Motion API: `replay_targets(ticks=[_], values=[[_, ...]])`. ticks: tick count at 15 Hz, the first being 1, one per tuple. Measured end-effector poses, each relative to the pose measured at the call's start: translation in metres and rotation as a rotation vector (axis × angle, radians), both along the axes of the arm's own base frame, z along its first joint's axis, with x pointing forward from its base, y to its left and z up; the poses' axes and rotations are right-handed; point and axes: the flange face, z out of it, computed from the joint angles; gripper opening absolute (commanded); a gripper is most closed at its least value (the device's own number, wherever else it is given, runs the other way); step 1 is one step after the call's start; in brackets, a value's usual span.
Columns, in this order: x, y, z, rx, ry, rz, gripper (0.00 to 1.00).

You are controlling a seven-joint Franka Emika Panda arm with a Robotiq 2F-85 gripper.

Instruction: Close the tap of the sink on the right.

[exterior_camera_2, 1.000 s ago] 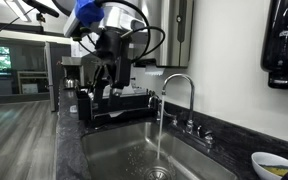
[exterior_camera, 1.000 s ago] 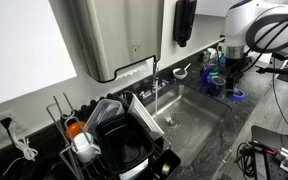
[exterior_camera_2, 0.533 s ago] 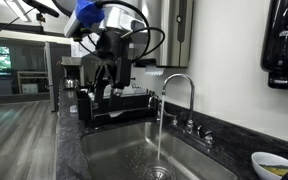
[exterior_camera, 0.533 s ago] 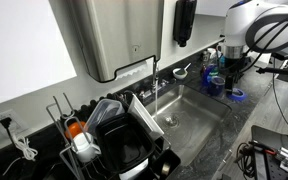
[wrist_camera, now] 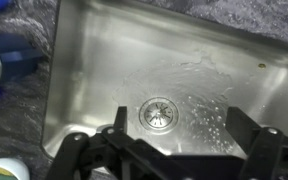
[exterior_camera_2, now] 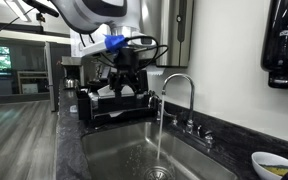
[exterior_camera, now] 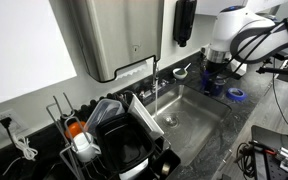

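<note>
1. Since a second ago the arm has swung sideways toward the basin. In an exterior view the gripper (exterior_camera: 215, 78) now hangs over the far end of the sink (exterior_camera: 196, 118), and its jaws are too small there to read. The tap (exterior_camera: 154, 72) stands at the sink's back edge by the wall, with water (exterior_camera: 154, 100) running from its spout. A dish rack (exterior_camera: 114, 140) sits on the near side of the sink.
2. In an exterior view from counter height, the gripper (exterior_camera_2: 127, 86) points down over the basin in front of the dish rack (exterior_camera_2: 104, 108), fingers spread. It is well apart from the tap (exterior_camera_2: 180, 82), whose gooseneck drops a thin stream of water (exterior_camera_2: 160, 130) into the sink (exterior_camera_2: 114, 150). A soap dispenser (exterior_camera_2: 284, 45) hangs on the wall.
3. In the wrist view the gripper (wrist_camera: 177, 120) is wide apart and holds nothing. It looks straight down at the drain (wrist_camera: 159, 112) and the wet, splashed floor of the sink (wrist_camera: 104, 60). The tap is out of this view.
</note>
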Motion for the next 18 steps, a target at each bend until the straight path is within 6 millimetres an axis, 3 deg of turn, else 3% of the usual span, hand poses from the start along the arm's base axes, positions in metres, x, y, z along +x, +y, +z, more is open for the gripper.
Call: replay_targets(ticks=[4, 9, 14, 18], values=[[0.045, -0.003, -0.029, 0.041, -0.084, 0.071, 1.0], [0.091, -0.026, -0.063, 0.094, -0.157, 0.116, 1.0], [0.112, -0.054, -0.08, 0.093, -0.175, 0.116, 1.0], [0.113, -0.051, -0.079, 0.095, -0.176, 0.118, 1.0]])
